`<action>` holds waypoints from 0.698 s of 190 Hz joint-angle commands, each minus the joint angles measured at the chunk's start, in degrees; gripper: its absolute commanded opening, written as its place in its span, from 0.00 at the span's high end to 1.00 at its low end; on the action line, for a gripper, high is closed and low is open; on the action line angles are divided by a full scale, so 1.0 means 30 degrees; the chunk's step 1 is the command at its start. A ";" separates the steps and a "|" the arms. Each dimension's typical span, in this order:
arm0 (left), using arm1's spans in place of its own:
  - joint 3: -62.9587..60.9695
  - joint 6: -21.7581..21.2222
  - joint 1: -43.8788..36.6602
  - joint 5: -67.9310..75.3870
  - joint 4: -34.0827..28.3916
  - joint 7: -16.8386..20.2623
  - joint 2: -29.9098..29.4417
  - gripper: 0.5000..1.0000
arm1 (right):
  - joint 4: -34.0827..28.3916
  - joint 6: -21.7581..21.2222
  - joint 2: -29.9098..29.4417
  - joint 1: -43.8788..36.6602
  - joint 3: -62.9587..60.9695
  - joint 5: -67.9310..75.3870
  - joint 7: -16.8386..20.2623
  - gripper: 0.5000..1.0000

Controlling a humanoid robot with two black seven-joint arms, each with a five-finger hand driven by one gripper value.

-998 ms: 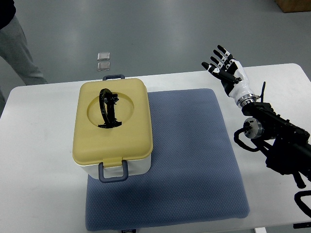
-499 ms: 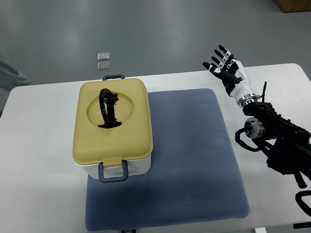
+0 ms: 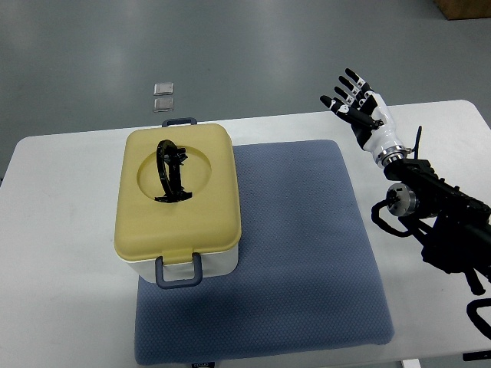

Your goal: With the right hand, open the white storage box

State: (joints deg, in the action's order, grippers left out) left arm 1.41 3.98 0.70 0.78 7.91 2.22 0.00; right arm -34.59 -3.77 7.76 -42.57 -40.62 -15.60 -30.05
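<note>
White storage box (image 3: 181, 205) lies closed under yellow lid, black handle flat.

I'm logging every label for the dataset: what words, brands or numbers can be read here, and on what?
None can be read.
Small tag on the near edge of the blue padded mat: too small and cut off.
Yellow lid of the white storage box: no print.
Right robot hand: no print visible.

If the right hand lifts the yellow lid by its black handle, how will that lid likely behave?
The yellow lid looks like rigid moulded plastic, so it should probably lift flat without flexing. The blue-grey latch at its near edge appears closed and may hold it down. The thin black handle seems hinged, so it could swing before bearing load.
</note>
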 commanded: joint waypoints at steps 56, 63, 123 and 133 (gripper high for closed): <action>0.0000 -0.0008 0.0002 0.0005 -0.0001 -0.0006 0.0000 0.00 | -0.0480 0.0496 0.1310 -0.2597 0.0473 -0.4788 0.0027 0.15; 0.0000 -0.0008 0.0002 0.0005 -0.0001 -0.0007 0.0000 0.00 | -0.0597 0.0437 0.1310 -0.2773 0.0473 -0.5788 0.0027 0.15; 0.0000 -0.0008 0.0002 0.0005 -0.0001 -0.0007 0.0000 0.00 | -0.2560 -0.0676 0.2541 -0.5878 0.2523 -1.3112 -0.0178 0.15; -0.0030 -0.0008 0.0002 -0.0024 -0.0001 -0.0007 0.0000 0.00 | -0.3029 -0.0911 0.2951 -0.6757 0.3402 -1.4196 -0.0237 0.15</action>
State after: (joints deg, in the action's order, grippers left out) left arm 1.33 3.97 0.71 0.78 7.91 2.20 0.00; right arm -41.59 -5.30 14.78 -58.54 -34.65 -52.74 -30.27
